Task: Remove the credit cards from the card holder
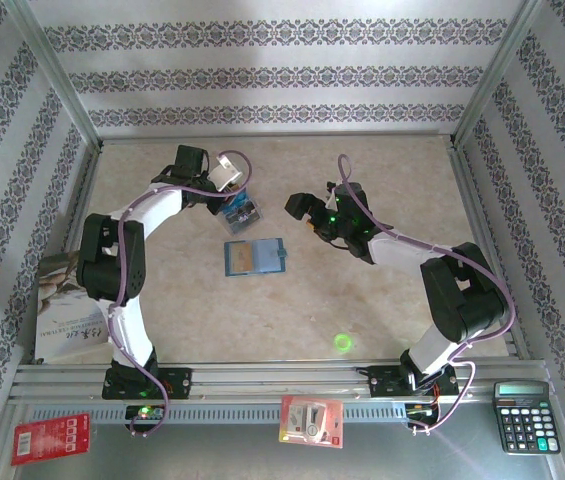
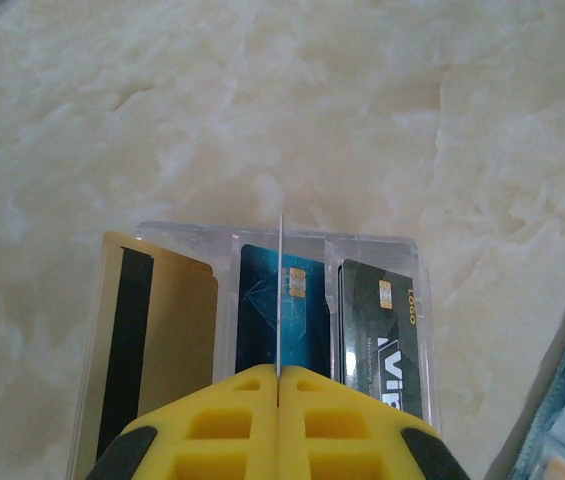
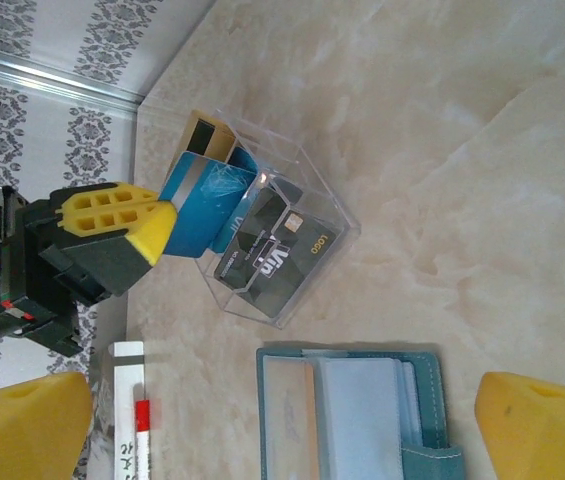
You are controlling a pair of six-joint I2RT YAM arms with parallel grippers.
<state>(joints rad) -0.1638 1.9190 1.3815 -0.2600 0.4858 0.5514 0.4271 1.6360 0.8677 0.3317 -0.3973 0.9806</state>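
Note:
The slate-blue card holder (image 1: 254, 257) lies open on the table, its clear sleeves showing in the right wrist view (image 3: 362, 420). My left gripper (image 1: 230, 188) (image 2: 278, 375) is shut on a blue credit card (image 3: 197, 212), seen edge-on from its own wrist (image 2: 278, 285). It holds that card just over a clear plastic box (image 1: 243, 211) (image 2: 372, 245). The box holds a gold card (image 2: 167, 330), a blue card (image 2: 307, 320) and a dark card (image 2: 387, 330). My right gripper (image 1: 302, 210) (image 3: 284, 400) hovers open above the table beside the holder.
A booklet (image 1: 67, 310) lies at the table's left edge. On the front metal rail are red-and-white packets (image 1: 50, 438) (image 1: 312, 420) and a black calculator (image 1: 526, 415). Patterned walls close in three sides. A green light spot (image 1: 342, 342) shows on the table.

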